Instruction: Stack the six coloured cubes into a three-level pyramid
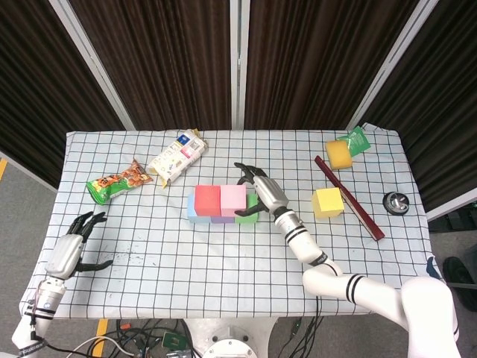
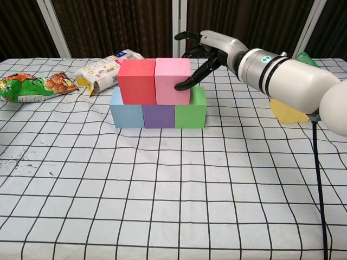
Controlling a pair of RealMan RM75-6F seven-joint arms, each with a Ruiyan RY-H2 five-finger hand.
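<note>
Two levels of the pyramid are up: a blue cube (image 2: 126, 108), a purple cube (image 2: 158, 116) and a green cube (image 2: 191, 108) sit touching in a row on the checked tabletop (image 2: 162, 189), with a red cube (image 2: 137, 82) and a pink cube (image 2: 173, 80) side by side on top of them. The right hand (image 2: 209, 51) is at the pink cube's right side, fingers curved around its far top corner and the thumb tip against its front face near the lower right edge; to me it looks like a light steadying touch or the tail of a placement, not a lift. The left hand (image 1: 73, 247) rests near the tabletop's near-left corner, fingers spread and holding nothing. What remains, I'd say, is the cap: the yellow cube (image 1: 327, 202) lies well apart to the right, beside a dark red stick (image 1: 349, 198). The right hand would need to come off the pink cube without nudging it, fetch the yellow one, and set it over the seam between red and pink.
</note>
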